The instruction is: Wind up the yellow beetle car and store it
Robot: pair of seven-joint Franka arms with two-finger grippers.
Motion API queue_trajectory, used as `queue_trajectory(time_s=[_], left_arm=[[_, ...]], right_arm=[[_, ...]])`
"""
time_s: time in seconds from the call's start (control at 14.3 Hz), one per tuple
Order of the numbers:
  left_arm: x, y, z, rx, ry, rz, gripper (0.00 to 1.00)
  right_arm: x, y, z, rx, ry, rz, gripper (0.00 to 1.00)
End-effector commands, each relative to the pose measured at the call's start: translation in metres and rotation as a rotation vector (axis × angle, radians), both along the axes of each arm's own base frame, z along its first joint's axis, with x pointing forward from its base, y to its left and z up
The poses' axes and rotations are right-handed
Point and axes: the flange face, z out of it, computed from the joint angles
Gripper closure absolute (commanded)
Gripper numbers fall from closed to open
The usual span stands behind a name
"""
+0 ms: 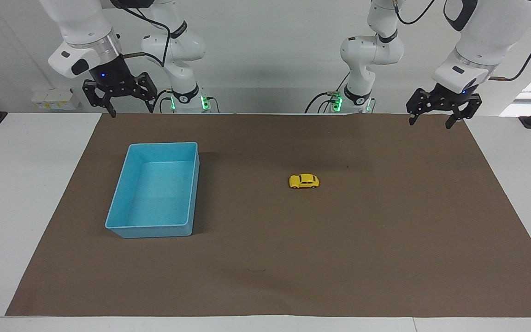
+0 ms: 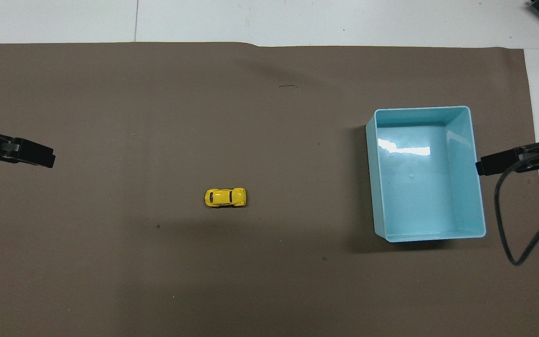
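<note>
The yellow beetle car (image 1: 303, 181) stands on its wheels on the brown mat near the middle of the table; it also shows in the overhead view (image 2: 225, 197). The empty blue tray (image 1: 122, 216) sits toward the right arm's end; its rim shows in the overhead view (image 2: 370, 178). My left gripper (image 1: 436, 121) hangs open and empty in the air over the mat's edge at the left arm's end (image 2: 40, 159). My right gripper (image 1: 129, 111) hangs open and empty above the mat's edge near its base (image 2: 484, 166). Both are well away from the car.
The brown mat (image 1: 385, 240) covers most of the white table (image 1: 16, 193). A black cable (image 2: 508, 220) hangs from the right arm beside the tray. Small white boxes (image 1: 53, 99) stand at the table's edge by the right arm.
</note>
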Motion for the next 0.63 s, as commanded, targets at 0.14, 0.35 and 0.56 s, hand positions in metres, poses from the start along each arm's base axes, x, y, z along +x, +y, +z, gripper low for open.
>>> queue_trajectory(time_s=[0.14,0.35,0.56], left_arm=[[0.0002,0.0008,0.0003,-0.018,0.004,-0.063,0.00],[0.0007,-0.0033,-0.0001,-0.017,0.001,-0.109,0.00],[0.0032,-0.0053,-0.0034,-0.018,0.005,-0.141,0.00]], right_arm=[[-0.0005,-0.0014,0.0037,0.015,-0.010,-0.016,0.00],[-0.0005,-0.0002,0.0037,0.018,-0.010,-0.013,0.00],[0.0000,0.0008,0.0029,0.020,-0.009,-0.011,0.00]])
